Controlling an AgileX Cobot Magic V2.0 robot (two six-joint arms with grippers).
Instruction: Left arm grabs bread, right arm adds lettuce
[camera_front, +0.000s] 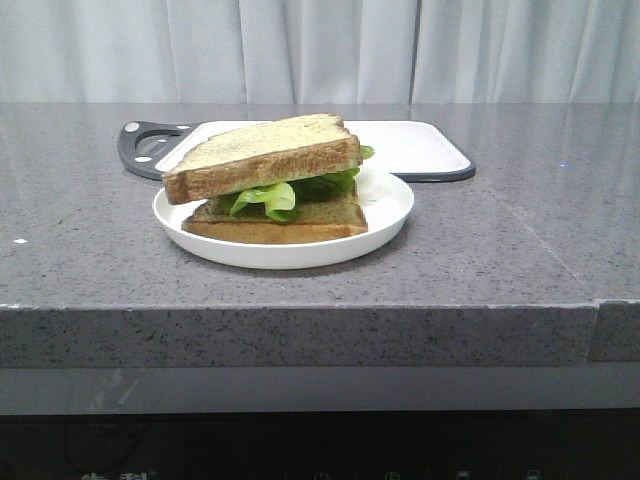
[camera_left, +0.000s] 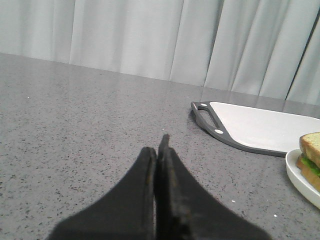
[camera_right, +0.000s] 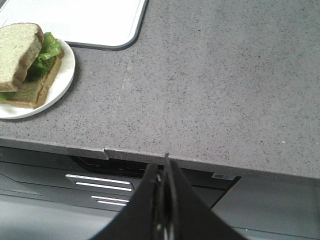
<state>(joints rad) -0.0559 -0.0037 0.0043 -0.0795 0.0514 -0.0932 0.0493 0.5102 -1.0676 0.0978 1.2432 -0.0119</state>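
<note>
We see the bread atop the lettuce; left fingers and right fingers pressed together, empty

Lettuce: mostly hidden under top bread. Plate: cut off at left wrist view's edge. Cutting board: partly behind sandwich.

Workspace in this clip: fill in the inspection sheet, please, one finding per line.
Surface: grey speckled counter, dry, no spills seen.
Job's things: thick bread lies tilted on top of the lettuce, which lies on a thinner slice, all on a white plate.
Clutter: white cutting board with a dark rim behind the plate.
Grippers: left gripper shut, empty; right gripper shut, empty; both clear of the plate.
Cables: nothing seen.
Surroundings: pale curtain behind; drawer fronts below the counter edge.
</note>
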